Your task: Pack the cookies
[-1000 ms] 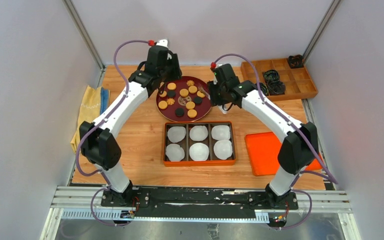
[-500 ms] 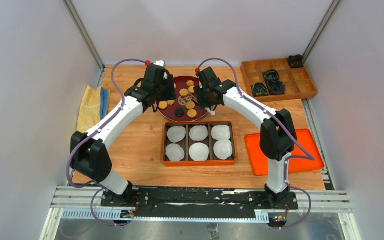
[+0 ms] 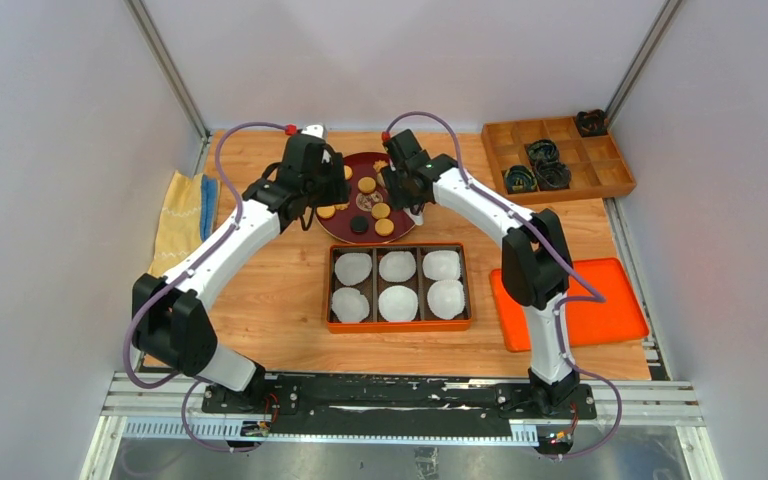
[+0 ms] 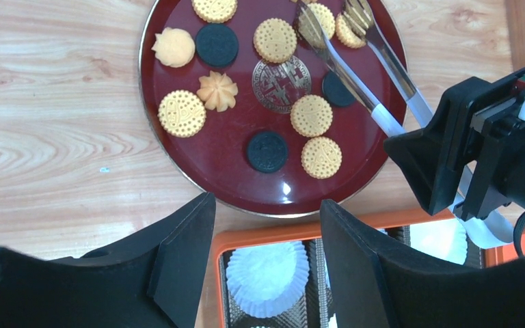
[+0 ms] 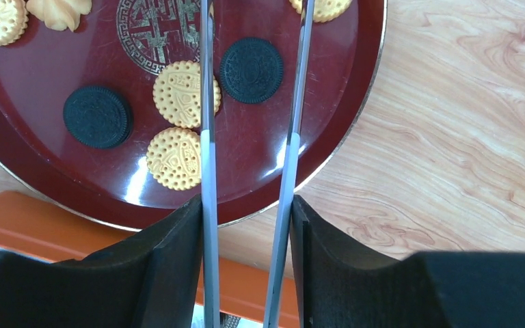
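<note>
The cookies (image 3: 367,185) lie on a dark red round plate (image 3: 343,228): golden round ones (image 4: 275,39), dark ones (image 4: 217,44) and flower-shaped ones (image 4: 217,91). My right gripper (image 3: 407,195) is shut on metal tongs (image 4: 355,68), whose open arms (image 5: 206,137) reach across the plate, straddling a dark cookie (image 5: 251,60) with a golden one (image 5: 180,84) beside the left arm. In the right wrist view the gripper (image 5: 246,201) is over the plate's near-right edge. My left gripper (image 3: 320,195) is open and empty (image 4: 266,205) above the plate's left edge.
An orange box (image 3: 398,325) with six compartments, each with a white paper cup (image 3: 397,266), sits just in front of the plate. An orange lid (image 3: 585,310) lies at right, a wooden organizer (image 3: 560,155) at back right, and a yellow cloth (image 3: 180,215) at left.
My right arm has swung left, bringing the tongs over the plate. My left arm has shifted slightly left and nearer over the plate's left side.
</note>
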### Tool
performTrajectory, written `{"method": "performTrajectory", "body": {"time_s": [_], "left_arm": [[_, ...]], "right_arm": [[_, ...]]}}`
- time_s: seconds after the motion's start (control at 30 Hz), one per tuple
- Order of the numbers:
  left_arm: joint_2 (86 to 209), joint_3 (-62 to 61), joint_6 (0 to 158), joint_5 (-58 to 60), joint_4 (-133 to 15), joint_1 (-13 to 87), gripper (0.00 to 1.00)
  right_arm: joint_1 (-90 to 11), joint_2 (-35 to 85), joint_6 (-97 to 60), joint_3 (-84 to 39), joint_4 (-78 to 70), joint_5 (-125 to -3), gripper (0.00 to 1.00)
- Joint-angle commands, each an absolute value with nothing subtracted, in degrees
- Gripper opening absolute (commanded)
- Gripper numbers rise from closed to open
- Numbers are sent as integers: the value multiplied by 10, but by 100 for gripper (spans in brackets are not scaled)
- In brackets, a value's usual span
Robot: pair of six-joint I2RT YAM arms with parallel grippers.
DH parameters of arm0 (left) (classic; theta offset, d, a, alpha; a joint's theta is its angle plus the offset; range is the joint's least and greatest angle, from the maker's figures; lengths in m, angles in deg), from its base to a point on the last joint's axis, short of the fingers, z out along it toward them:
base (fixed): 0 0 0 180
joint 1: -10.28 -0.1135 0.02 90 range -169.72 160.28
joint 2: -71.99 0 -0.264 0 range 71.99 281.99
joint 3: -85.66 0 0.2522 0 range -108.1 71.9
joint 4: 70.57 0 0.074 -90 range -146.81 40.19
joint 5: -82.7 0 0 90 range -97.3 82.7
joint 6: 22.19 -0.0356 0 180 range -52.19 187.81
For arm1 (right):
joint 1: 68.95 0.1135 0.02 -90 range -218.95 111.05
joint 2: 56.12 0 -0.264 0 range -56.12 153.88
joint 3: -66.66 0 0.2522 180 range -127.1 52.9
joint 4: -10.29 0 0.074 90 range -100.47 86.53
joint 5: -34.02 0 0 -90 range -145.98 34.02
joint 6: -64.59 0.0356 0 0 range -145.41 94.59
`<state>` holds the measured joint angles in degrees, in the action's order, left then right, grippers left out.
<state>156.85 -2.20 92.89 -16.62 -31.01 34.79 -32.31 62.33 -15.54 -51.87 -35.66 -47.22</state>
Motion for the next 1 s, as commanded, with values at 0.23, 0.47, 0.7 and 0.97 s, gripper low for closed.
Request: {"method": "performTrajectory", "body": {"time_s": [0.23, 0.47, 0.7, 0.97], "left_arm": [[1577, 0, 926, -170, -310, 350, 64], [1576, 9, 927, -157, -313, 349, 64], [1564, 17, 926, -170, -314, 348, 61], [1542, 25, 935, -169, -318, 320, 61]], "right_arm": [[-322, 651, -156, -557, -379, -499, 48], [-322, 667, -142, -567, -397, -507, 45], [-321, 630, -142, -551, -398, -477, 32], [-321, 513, -156, -495, -392, -462, 27]]}}
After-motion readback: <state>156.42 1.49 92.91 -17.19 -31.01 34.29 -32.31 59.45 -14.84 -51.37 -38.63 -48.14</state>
